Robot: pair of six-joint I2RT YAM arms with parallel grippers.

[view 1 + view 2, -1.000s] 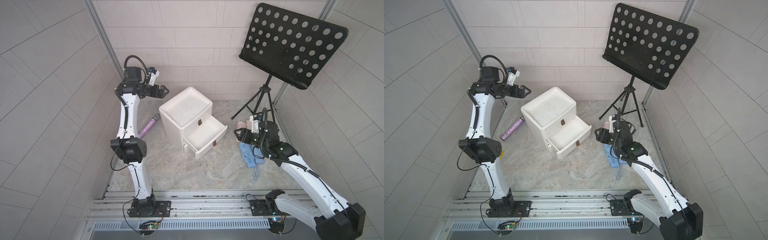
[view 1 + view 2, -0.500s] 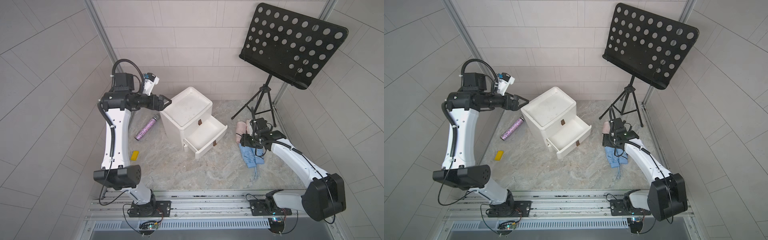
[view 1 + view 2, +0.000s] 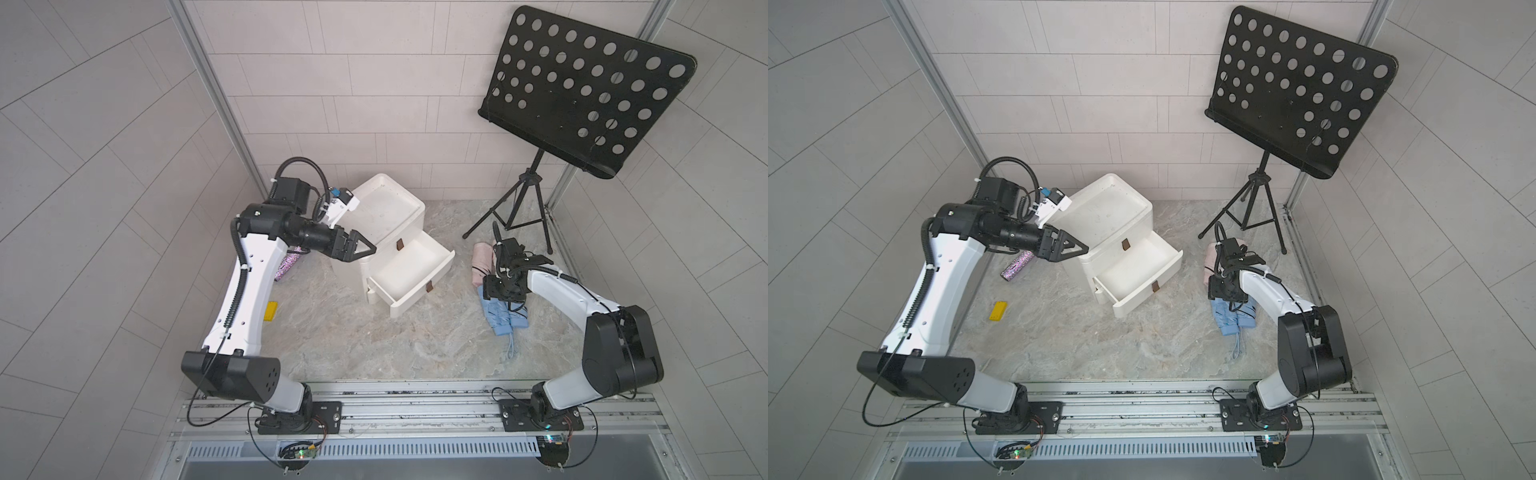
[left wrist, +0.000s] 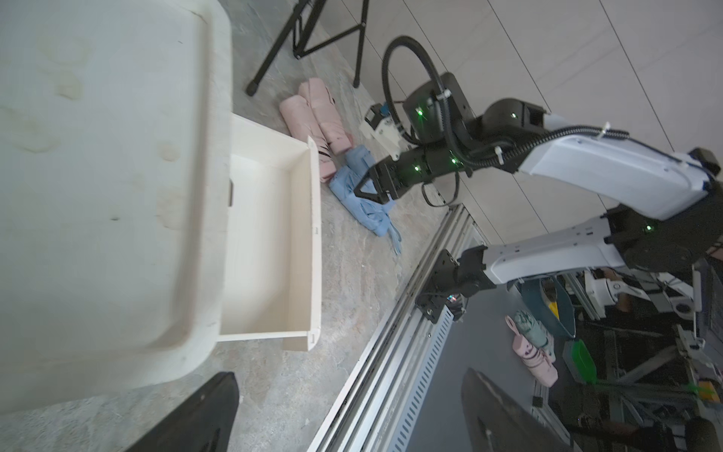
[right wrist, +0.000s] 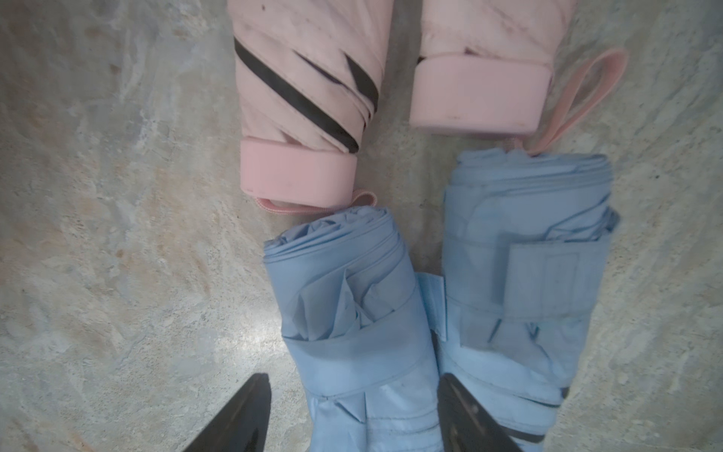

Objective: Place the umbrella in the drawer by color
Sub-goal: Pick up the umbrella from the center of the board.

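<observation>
The right gripper stands open astride one blue umbrella, a finger between it and its twin, on the marbled floor apart from the open white drawer. The creased fabric roll looks light, soft and likely slick over a stiff core, so mid-length by the strap seems the surest hold; the left gripper hangs open beside the cabinet

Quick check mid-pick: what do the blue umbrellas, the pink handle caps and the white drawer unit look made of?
The blue umbrellas look like thin woven fabric with a matte finish, given the creased folds and stitched strap.
The pink handle caps are smooth and moulded with slight scuffs, so plastic or rubber; I cannot tell which.
The drawer unit is probably white plastic with a satin finish, judging by its rounded moulded edges.
</observation>
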